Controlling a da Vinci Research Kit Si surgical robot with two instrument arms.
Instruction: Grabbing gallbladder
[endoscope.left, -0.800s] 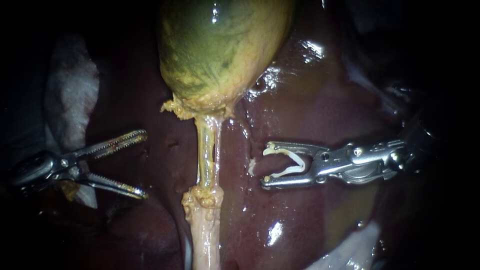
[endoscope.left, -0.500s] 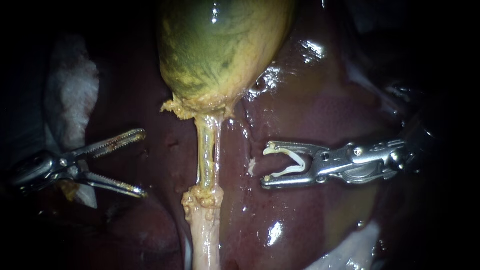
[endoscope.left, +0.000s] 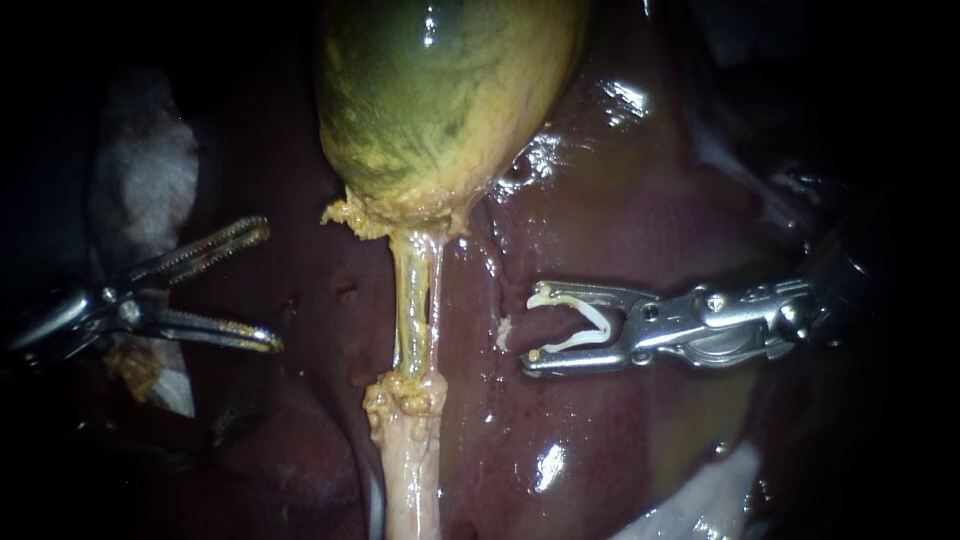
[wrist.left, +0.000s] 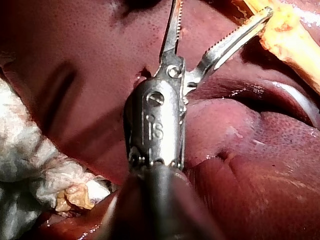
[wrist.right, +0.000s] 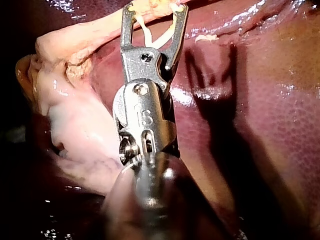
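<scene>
Endoscope view: gallbladder (endoscope.left: 440, 100) looks soft, slick, thin-walled; grip narrow lower end gently. Left instrument (endoscope.left: 270, 285) jaws open, empty; right instrument (endoscope.left: 532, 330) holds clip (endoscope.left: 598, 320).

— Where does my left instrument sit?
— Your left instrument (endoscope.left: 270, 287) comes in low from the left, its two toothed jaws spread wide in a V and empty.
— And the right?
— Your right instrument (endoscope.left: 532, 332) reaches in level from the right, wrist straight. Its jaws stand apart, each pressed on one arm of the white clip (endoscope.left: 598, 320) they carry.
</scene>
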